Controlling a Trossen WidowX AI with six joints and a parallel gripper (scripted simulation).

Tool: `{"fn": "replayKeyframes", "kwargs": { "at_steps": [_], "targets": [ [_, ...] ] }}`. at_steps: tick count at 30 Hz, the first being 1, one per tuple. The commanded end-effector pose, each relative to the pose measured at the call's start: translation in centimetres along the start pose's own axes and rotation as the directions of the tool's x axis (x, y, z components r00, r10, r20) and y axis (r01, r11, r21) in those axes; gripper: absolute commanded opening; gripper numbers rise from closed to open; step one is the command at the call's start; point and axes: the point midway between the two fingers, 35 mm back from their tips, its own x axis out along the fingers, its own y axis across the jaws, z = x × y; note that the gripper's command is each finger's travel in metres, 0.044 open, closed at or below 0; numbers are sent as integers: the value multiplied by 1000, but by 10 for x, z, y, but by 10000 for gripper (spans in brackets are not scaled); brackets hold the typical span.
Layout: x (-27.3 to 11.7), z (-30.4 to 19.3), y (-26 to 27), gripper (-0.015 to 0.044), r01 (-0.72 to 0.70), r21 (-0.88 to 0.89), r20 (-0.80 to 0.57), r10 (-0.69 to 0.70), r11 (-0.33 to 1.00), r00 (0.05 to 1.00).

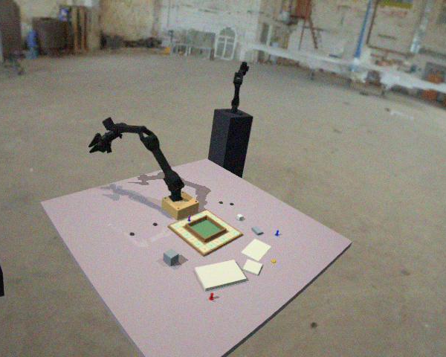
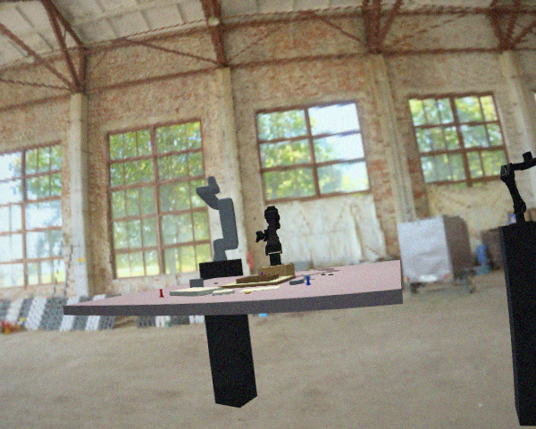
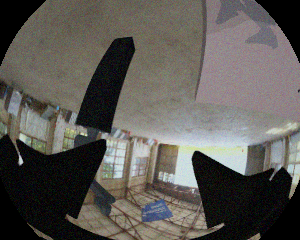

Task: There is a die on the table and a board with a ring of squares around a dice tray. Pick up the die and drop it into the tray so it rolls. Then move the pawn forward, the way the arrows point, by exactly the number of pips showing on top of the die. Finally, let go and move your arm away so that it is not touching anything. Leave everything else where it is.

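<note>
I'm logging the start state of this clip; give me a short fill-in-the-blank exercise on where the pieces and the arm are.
1. The pawn standing on the board's ring of squares is ____ in colour.
2. The white die lies on the table, outside the ____ dice tray.
3. The gripper is raised off to the side with its jaws ____ and nothing between them.
4. The red pawn stands on the table near the largest cream ____.

Missing words: purple; green; open; card

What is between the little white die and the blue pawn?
A small grey block lies between the die and the blue pawn; the top view shows it.
</note>
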Motion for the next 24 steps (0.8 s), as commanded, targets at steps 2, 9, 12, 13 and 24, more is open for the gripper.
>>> {"fn": "replayKeyframes", "kwargs": {
  "at_steps": [2,9,12,13,24],
  "targets": [
    [3,-3,-5,348,2,-11,1,-2,1000,1000],
    [57,-27,-88,275,127,-162,38,-122,979,992],
    [78,-36,-130,275,193,-235,61,-184,953,981],
    [85,-39,-146,275,216,-261,69,-205,941,976],
    [125,-52,-317,275,431,-540,180,-402,722,898]
  ]
}}
